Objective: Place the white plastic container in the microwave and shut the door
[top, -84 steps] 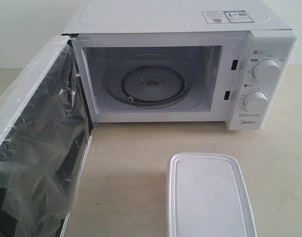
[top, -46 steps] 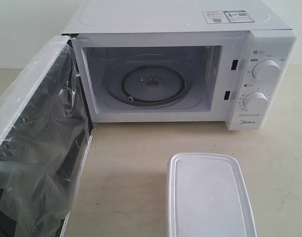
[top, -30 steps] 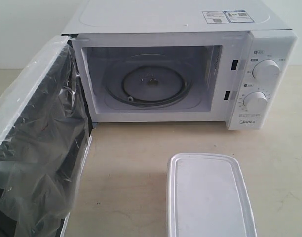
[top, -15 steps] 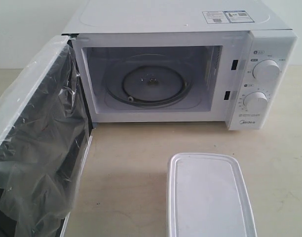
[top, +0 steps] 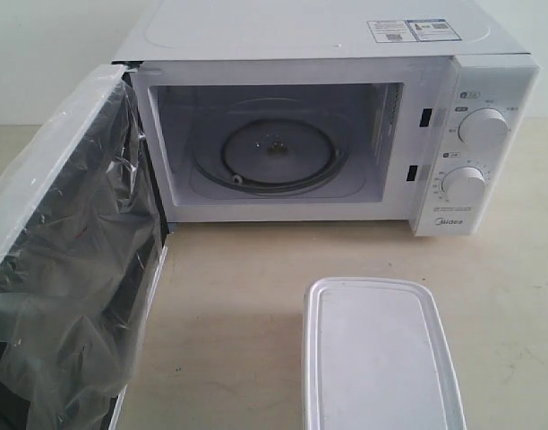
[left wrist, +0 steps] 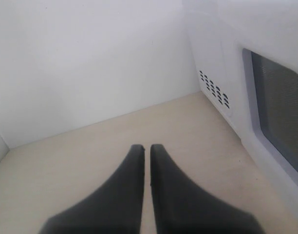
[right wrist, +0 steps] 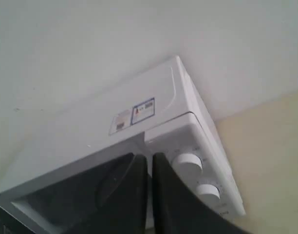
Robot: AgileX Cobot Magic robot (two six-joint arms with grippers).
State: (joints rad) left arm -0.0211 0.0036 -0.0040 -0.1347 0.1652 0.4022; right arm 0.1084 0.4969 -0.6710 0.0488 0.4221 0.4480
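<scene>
The flat rectangular translucent-white plastic container (top: 377, 354), lid fitted, lies on the beige bench (top: 229, 296) at 5 o'clock from the cavity of the white boxy microwave (top: 301, 36). The white-framed door (top: 50, 170), draped in clear film, stands swung out at 8 o'clock. Left tool (left wrist: 145, 152) and right tool (right wrist: 150, 163): fingers closed to a hairline gap, gripping nothing. The cavity holds a round glass turntable (top: 274, 152).
</scene>
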